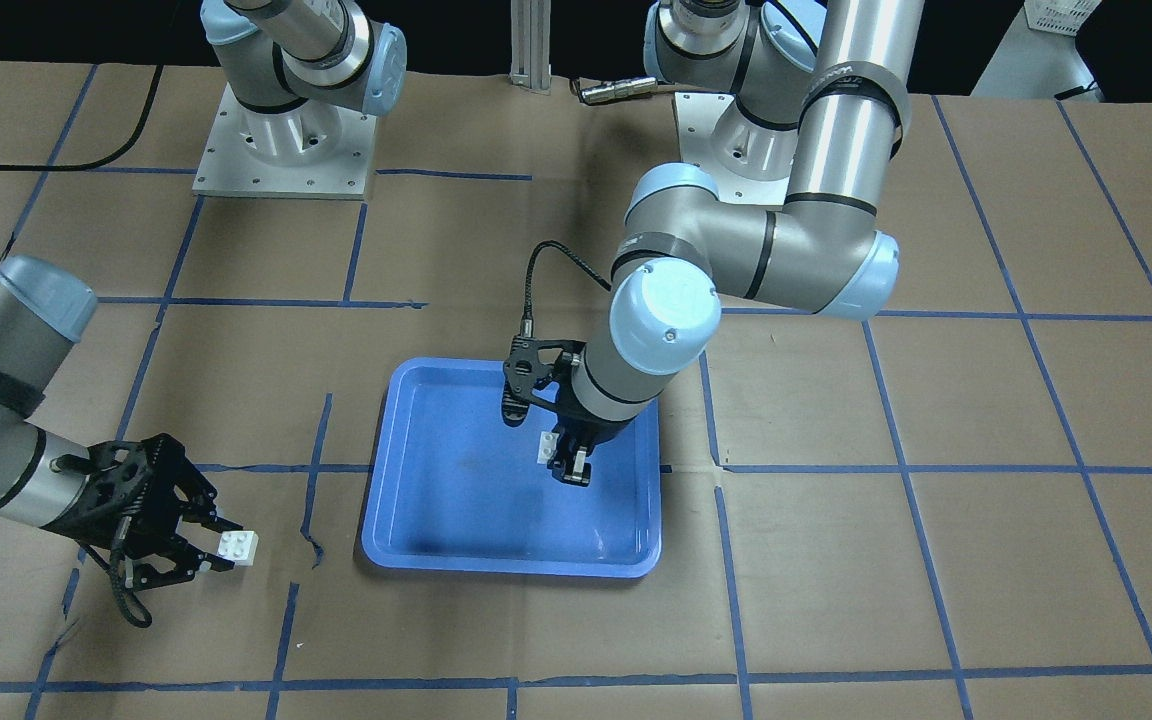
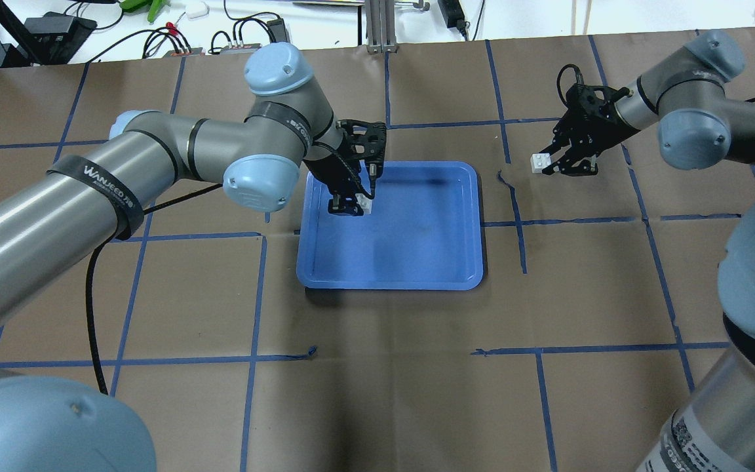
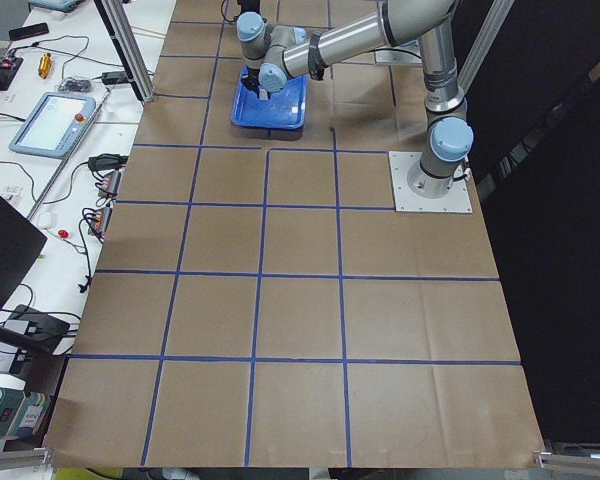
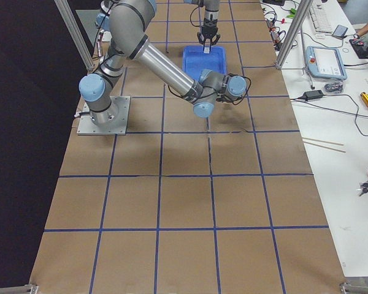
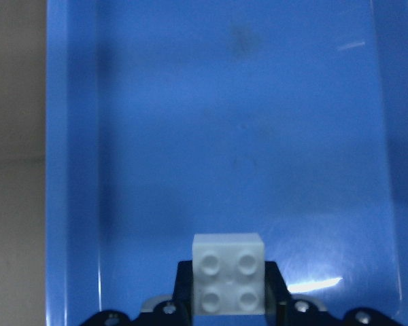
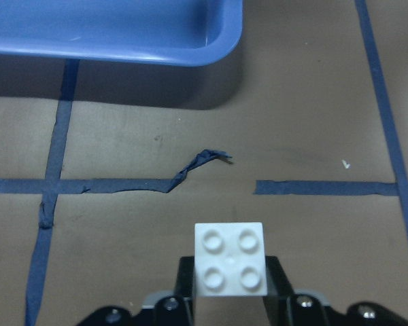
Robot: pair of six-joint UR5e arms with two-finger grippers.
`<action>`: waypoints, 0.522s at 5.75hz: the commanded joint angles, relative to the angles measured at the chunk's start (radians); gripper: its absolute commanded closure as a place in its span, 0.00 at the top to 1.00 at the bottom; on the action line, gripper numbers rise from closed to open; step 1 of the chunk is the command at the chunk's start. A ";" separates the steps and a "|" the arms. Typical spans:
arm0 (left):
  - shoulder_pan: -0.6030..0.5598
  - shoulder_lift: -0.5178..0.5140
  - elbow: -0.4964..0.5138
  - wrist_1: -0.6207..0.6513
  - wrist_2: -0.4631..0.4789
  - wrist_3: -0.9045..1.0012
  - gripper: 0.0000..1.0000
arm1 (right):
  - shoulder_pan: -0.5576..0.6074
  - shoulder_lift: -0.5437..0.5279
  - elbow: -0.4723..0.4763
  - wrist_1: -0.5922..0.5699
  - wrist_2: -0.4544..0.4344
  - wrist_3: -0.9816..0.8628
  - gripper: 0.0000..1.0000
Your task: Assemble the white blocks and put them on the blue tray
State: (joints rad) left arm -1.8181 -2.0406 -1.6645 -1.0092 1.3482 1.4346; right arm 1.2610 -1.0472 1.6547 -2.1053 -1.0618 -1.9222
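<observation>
The blue tray (image 1: 456, 500) lies mid-table; it also shows in the overhead view (image 2: 417, 242). My left gripper (image 1: 570, 470) (image 2: 351, 206) points down over the tray's robot-side part, shut on a white block (image 1: 546, 447) (image 5: 229, 282), studs towards the camera, low over the tray floor (image 5: 224, 136). My right gripper (image 1: 221, 548) (image 2: 550, 164) is beside the tray over bare table, shut on the other white block (image 1: 238, 546) (image 2: 538, 162) (image 6: 231, 259). The tray's corner (image 6: 122, 30) shows ahead of it.
The table is brown paper with a blue tape grid. A torn, lifted piece of tape (image 6: 202, 160) lies between the right gripper and the tray. The arm bases (image 1: 281, 150) stand on the robot's side. Monitors and cables lie off the table's edge (image 3: 55, 115).
</observation>
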 commanded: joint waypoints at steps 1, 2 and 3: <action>-0.036 -0.074 -0.003 0.078 0.047 -0.149 0.00 | 0.001 -0.107 -0.010 0.095 0.009 0.002 0.11; -0.061 -0.081 -0.010 0.080 0.054 -0.149 0.00 | 0.008 -0.160 -0.007 0.143 0.011 0.002 0.11; -0.064 -0.081 -0.020 0.087 0.052 -0.152 0.00 | 0.009 -0.175 -0.003 0.165 0.011 0.002 0.11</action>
State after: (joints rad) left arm -1.8734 -2.1169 -1.6764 -0.9309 1.3978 1.2916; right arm 1.2676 -1.1951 1.6486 -1.9714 -1.0517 -1.9205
